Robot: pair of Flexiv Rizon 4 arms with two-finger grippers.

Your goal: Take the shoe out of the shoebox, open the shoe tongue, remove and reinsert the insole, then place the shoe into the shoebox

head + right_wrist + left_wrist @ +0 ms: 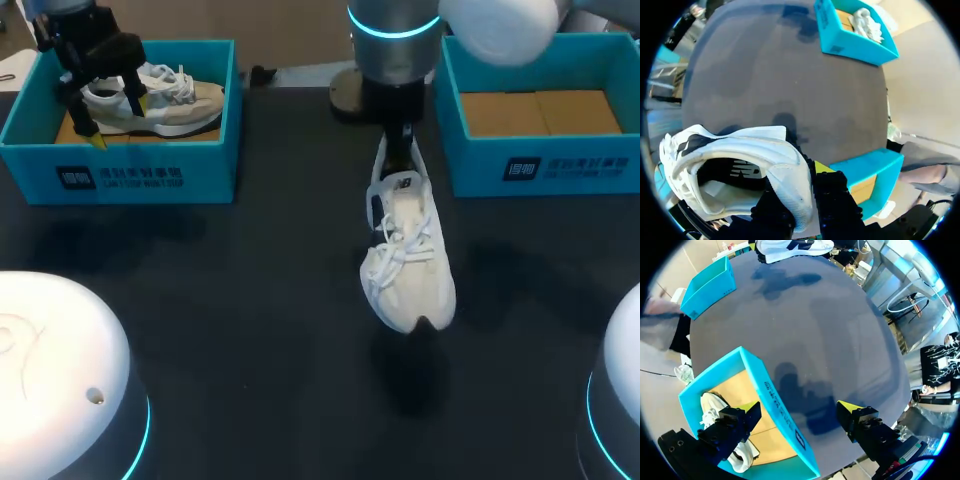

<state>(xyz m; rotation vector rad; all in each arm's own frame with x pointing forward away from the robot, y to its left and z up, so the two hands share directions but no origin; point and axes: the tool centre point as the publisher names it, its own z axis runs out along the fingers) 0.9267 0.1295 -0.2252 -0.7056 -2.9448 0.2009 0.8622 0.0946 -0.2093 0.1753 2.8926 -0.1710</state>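
A white sneaker [408, 255] hangs toe-down over the middle of the dark table, and my right gripper [399, 158] is shut on its heel collar. In the right wrist view the heel of the sneaker [755, 160] sits pinched in the right gripper [802, 197], with the shoe's opening showing. A second white sneaker [155, 98] lies in the left teal shoebox [120, 172]. My left gripper [115, 118] hovers open over that box; in the left wrist view its fingers [749, 409] straddle the box's front wall [782, 415], one inside near the sneaker [715, 410].
The right teal shoebox [545, 165] at the back right holds only a cardboard floor [540, 112]. White arm bases [60, 380] fill the front corners. Dark tabletop [250, 300] lies between the boxes and the bases.
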